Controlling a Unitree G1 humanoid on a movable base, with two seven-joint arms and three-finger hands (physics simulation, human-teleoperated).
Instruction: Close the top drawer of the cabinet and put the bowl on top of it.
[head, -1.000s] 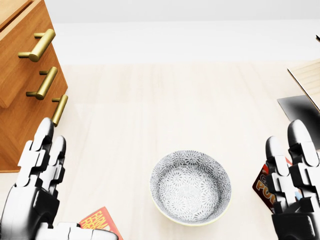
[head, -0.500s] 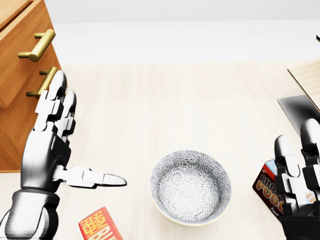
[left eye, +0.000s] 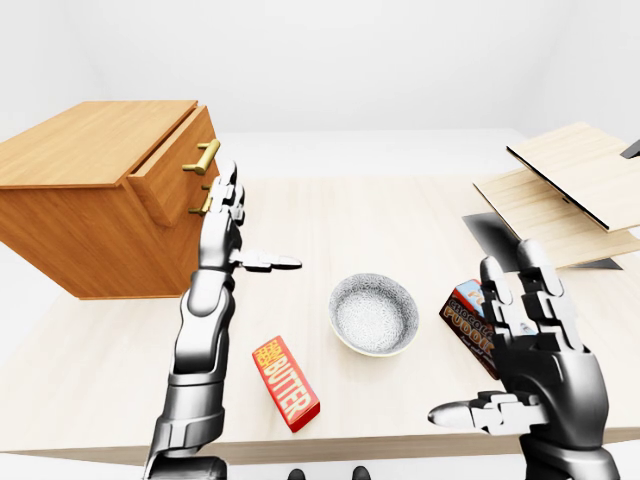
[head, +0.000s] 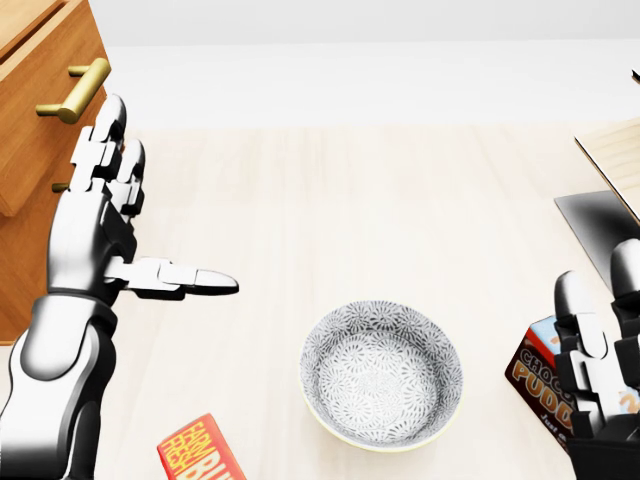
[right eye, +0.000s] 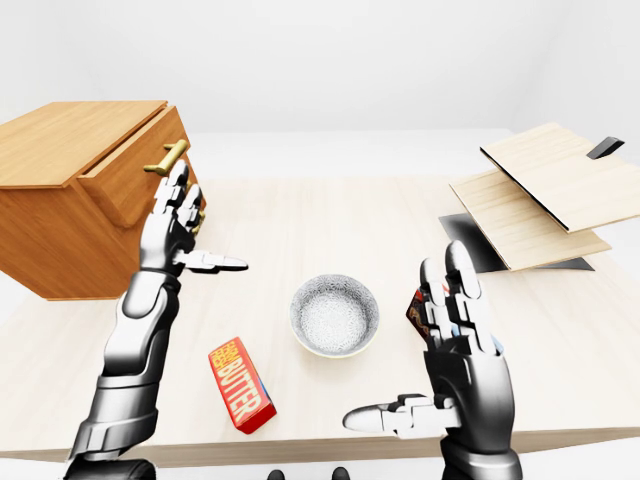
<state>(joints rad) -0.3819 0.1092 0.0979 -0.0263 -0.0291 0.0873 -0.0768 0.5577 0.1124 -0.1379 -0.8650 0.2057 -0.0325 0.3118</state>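
Note:
The wooden cabinet (left eye: 95, 195) stands at the left of the table, its top drawer (left eye: 172, 160) pulled out a little, with a brass handle (left eye: 206, 154). My left hand (left eye: 232, 222) is raised and open just right of the drawer fronts, fingers up by the lower handles, thumb pointing right. The patterned grey bowl (left eye: 374, 314) sits upright and empty on the table, between my two hands. My right hand (left eye: 520, 350) is open at the lower right, apart from the bowl, holding nothing.
A red butter box (left eye: 286, 382) lies near the table's bottom edge, left of the bowl. A chocolate pudding box (left eye: 466, 323) stands right of the bowl, partly behind my right hand. Stacked wooden boards (left eye: 570, 195) lie at the upper right.
My left hand has risen from the bottom left toward the cabinet's drawer fronts, with its thumb spread out. My right hand has stayed at about the same height in the head view. The bowl has not moved.

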